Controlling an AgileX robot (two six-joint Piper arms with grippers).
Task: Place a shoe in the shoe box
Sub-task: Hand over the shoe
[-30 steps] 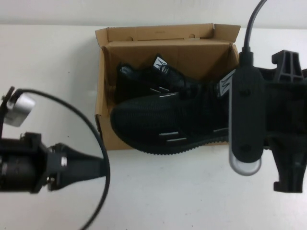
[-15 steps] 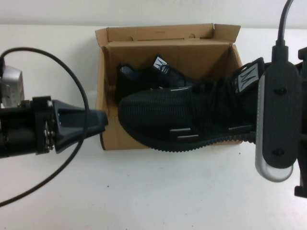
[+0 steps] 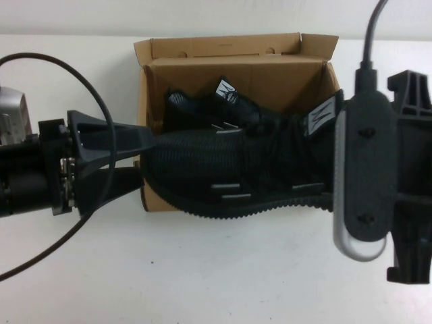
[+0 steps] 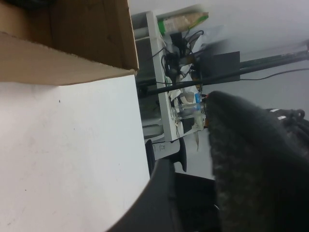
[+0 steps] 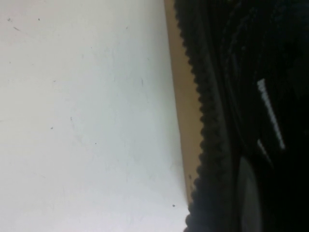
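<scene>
A black knit shoe (image 3: 229,169) hangs on its side over the front wall of the brown cardboard shoe box (image 3: 223,47). Its toe points left and its sole faces me. My right gripper (image 3: 334,169) is shut on the heel end, mostly hidden under its wrist camera. The right wrist view shows the toothed sole (image 5: 207,145) and the box wall (image 5: 181,106) close up. My left gripper (image 3: 145,156) is open, with the toe between its fingers. The toe (image 4: 256,164) fills the right part of the left wrist view. The matching second shoe (image 3: 202,108) lies inside the box.
The box lid flap (image 3: 216,46) stands up at the back. White tabletop (image 3: 223,270) lies in front of the box. The left arm's cable (image 3: 101,121) loops over the table on the left. Lab clutter (image 4: 178,72) shows beyond the table edge.
My left gripper has opened, and its fingers straddle the toe. My right gripper has carried the shoe back to the left, a little over the box's front wall.
</scene>
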